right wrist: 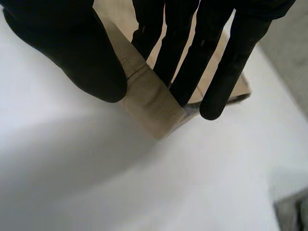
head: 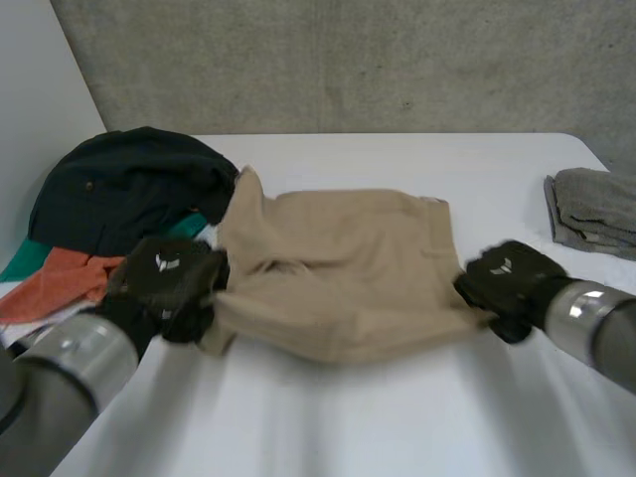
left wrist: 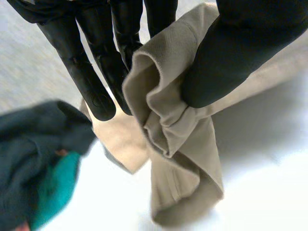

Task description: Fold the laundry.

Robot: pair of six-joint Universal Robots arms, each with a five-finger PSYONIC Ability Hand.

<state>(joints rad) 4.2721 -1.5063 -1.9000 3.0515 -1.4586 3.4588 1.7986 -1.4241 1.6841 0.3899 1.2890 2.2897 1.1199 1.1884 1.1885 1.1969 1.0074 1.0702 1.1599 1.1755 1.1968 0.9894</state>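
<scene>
Tan garment (head: 343,268), long axis crosswise, ends pinched by left robot hand (head: 164,278), right robot hand (head: 507,280).

The left hand (head: 169,281) covers the end of the tan shorts (head: 343,268) that it pinches. The right hand (head: 507,281) covers the corner that it pinches. The dark clothes (head: 119,189) lie over part of a teal cloth (head: 28,260) and an orange cloth (head: 58,282). I cannot tell what those two are. The picture's edge cuts off the folded grey cloth (head: 596,209).
</scene>
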